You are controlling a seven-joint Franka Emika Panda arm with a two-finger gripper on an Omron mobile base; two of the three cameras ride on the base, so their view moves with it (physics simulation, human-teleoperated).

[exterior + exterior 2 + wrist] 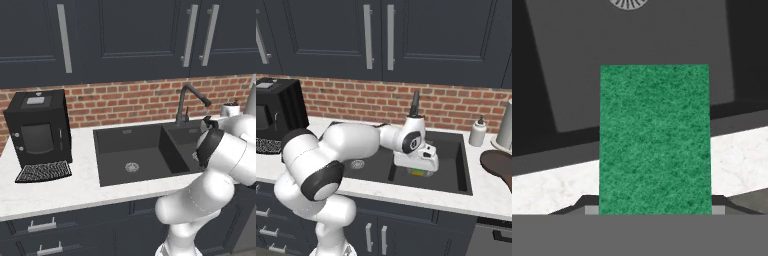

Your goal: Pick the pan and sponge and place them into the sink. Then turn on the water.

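My gripper [419, 171] is shut on the sponge [417, 173], a green block with a yellow underside. It hangs low over the right basin of the black sink [450, 150], near the front wall. In the hand view the sponge [654, 140] fills the gap between the fingertips [587, 209], with the basin floor and a silver drain [628, 3] beyond it. The pan [499, 166], dark with a brownish inside, lies on the counter right of the sink, partly cut off by the frame edge. The dark faucet [415, 103] stands behind the sink, and no stream falls from it.
A soap dispenser [477, 132] and a pale roll [504, 125] stand on the counter behind the pan. A black coffee machine [40, 130] sits left of the sink [130, 150]. Dark cabinets hang above the brick wall.
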